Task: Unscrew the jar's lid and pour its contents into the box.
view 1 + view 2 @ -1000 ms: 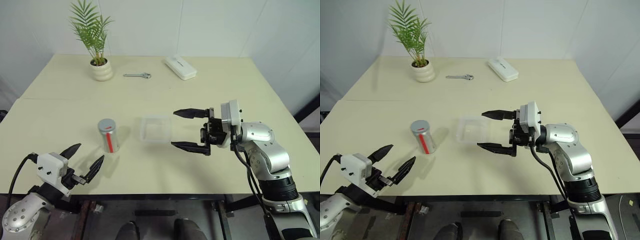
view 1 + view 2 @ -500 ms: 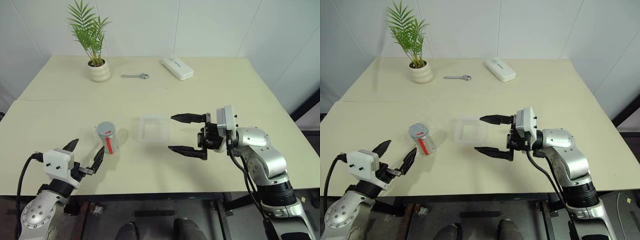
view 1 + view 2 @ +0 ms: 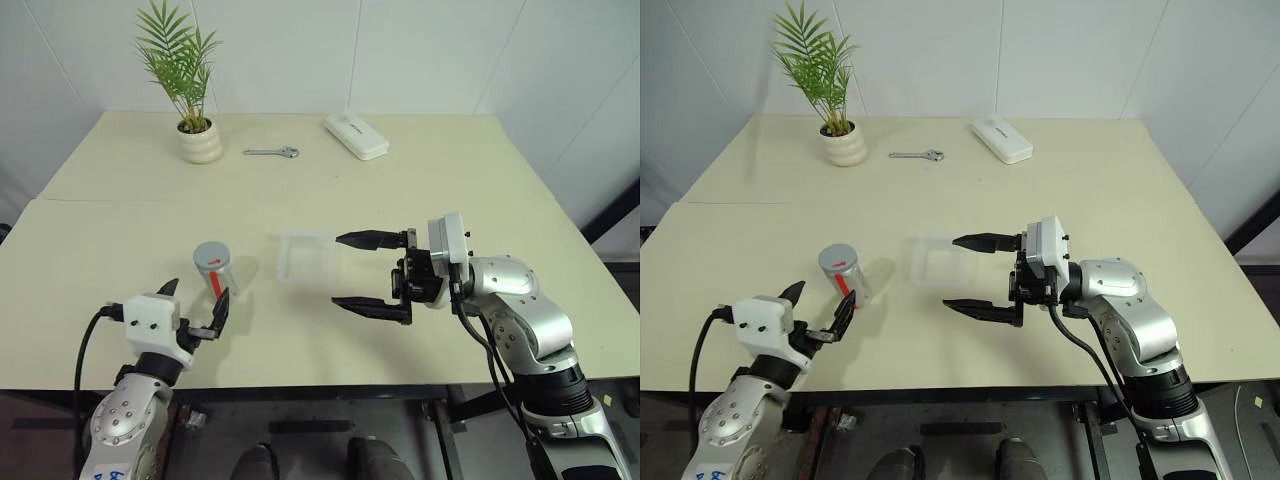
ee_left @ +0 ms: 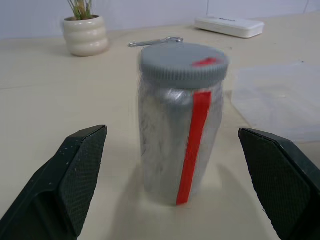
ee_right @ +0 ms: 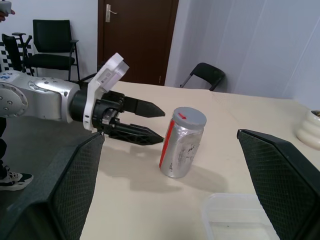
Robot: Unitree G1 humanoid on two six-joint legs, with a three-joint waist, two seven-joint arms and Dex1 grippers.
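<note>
While the jar (image 3: 214, 270) stands upright on the table (image 3: 120, 230) with its grey lid (image 4: 183, 62) still screwed on, neither arm has hold of anything. It is a small clear jar with a red stripe down its side and a red mark on the cap; its contents cannot be made out through the silvery wall.

At about three o'clock from the jar, near but not touching, lies the box (image 3: 309, 258), shallow and translucent.

At roughly seven o'clock from the jar, the left gripper (image 3: 193, 312) hangs low near the table's front edge, its two black fingers spread wide and pointing toward the jar, apart from it. Just past the box at three o'clock, the right gripper (image 3: 358, 270) hovers with fingers equally wide, aimed back toward the jar, holding nothing.

Risks from here, as a judgement: the jar is tall and narrow, so one finger arriving before the other could tip it or push it into the box. A weak grasp on the smooth wall could let the jar spin when the lid is twisted.

Farther off, around twelve o'clock, sit a plant pot (image 3: 201, 142), a wrench (image 3: 273, 152) and a white case (image 3: 356, 136).
</note>
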